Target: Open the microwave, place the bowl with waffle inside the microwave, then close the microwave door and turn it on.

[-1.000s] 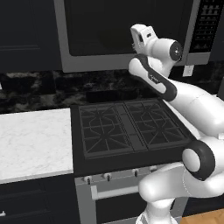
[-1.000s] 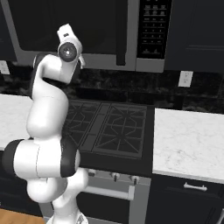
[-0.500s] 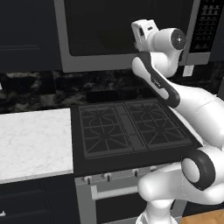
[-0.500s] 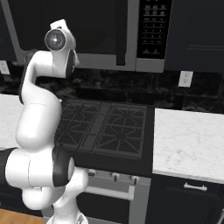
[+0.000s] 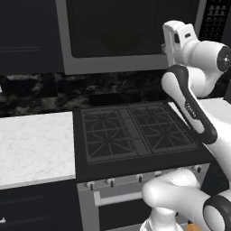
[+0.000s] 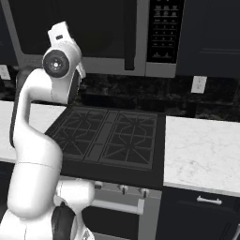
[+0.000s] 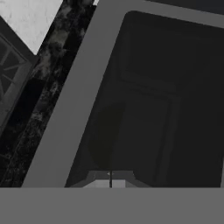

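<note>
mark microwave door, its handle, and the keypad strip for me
microwave door (image 5: 113, 27), left base view: on the dark glass panel.
handle (image 6: 130, 35), right base view: on the black vertical bar, mid-height.
keypad strip (image 6: 164, 28), right base view: on the black button panel, right of the door.

A rendered home kitchen. A black gas stove (image 5: 135, 135) with iron grates sits between two white marble counters (image 5: 36, 149), with knobs and an oven handle (image 6: 117, 206) on its front. Above it hangs a wide microwave (image 6: 93, 33) with a steel frame, dark glass door and a black keypad (image 6: 164, 28). Dark cabinets (image 6: 211, 33) flank it, a dark speckled backsplash (image 5: 45, 94) runs behind, and a wall outlet (image 6: 198, 85) sits above the right counter.
</note>
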